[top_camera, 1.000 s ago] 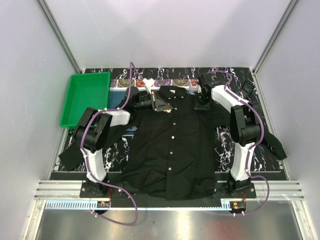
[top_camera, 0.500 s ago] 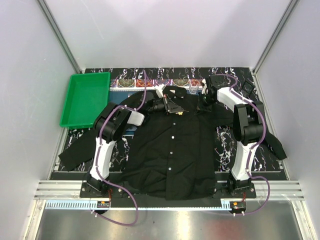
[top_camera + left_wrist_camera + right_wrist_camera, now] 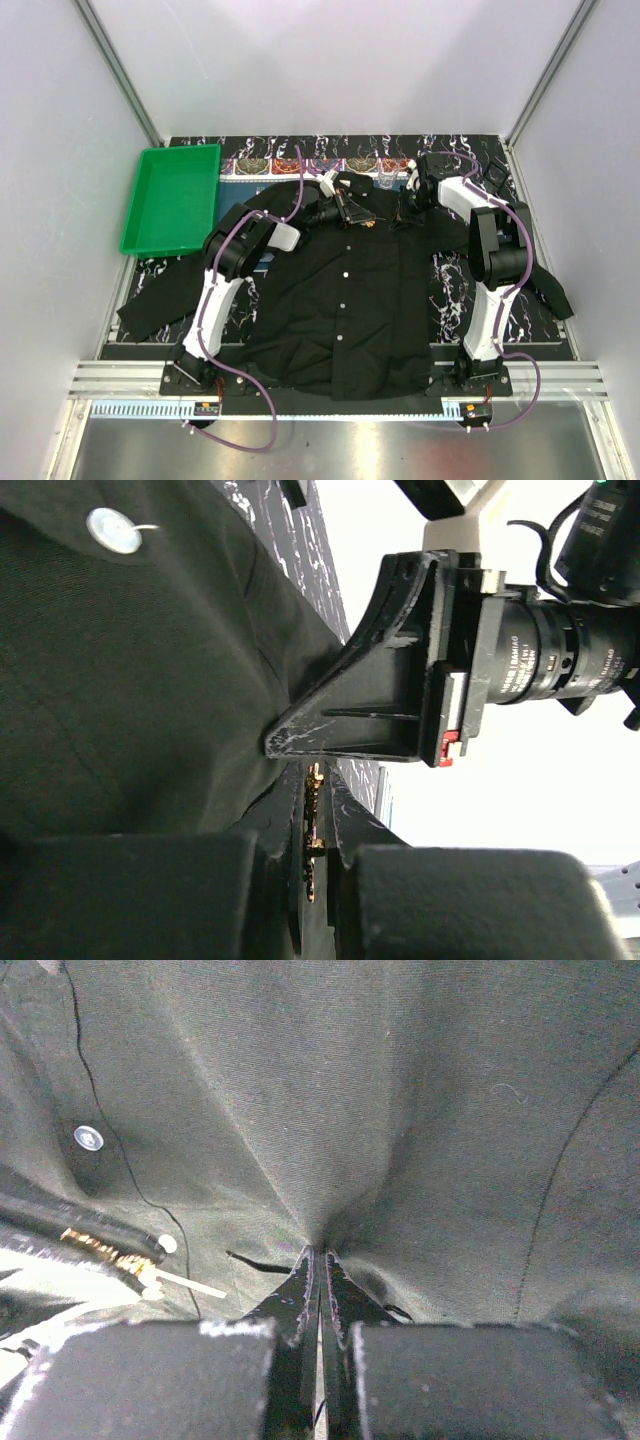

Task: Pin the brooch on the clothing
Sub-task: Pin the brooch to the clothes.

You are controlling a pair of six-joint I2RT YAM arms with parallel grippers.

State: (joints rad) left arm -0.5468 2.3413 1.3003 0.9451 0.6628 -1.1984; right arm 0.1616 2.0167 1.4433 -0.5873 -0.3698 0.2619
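Observation:
The black shirt (image 3: pixel 340 290) lies flat on the table, collar at the back. My left gripper (image 3: pixel 352 210) is near the collar, shut on the golden brooch (image 3: pixel 314 815), which sits edge-on between its fingertips; the brooch also shows as a gold speck in the top view (image 3: pixel 370 222) and in the right wrist view (image 3: pixel 100 1248), with its pin pointing right. My right gripper (image 3: pixel 408 203) is at the shirt's right shoulder, shut on a pinched fold of the black cloth (image 3: pixel 320 1245). In the left wrist view the right gripper (image 3: pixel 330 740) is close, just beyond the brooch.
A green tray (image 3: pixel 170 200) stands at the back left. A blue patterned placemat (image 3: pixel 330 165) lies under the collar at the back. The shirt's sleeves (image 3: pixel 545 285) spread to both sides. White buttons (image 3: pixel 343 272) run down the shirt front. Grey walls enclose the table.
My left gripper has moved right with the brooch, from left of the collar towards the right gripper. My right gripper has shifted slightly right and back, holding the cloth.

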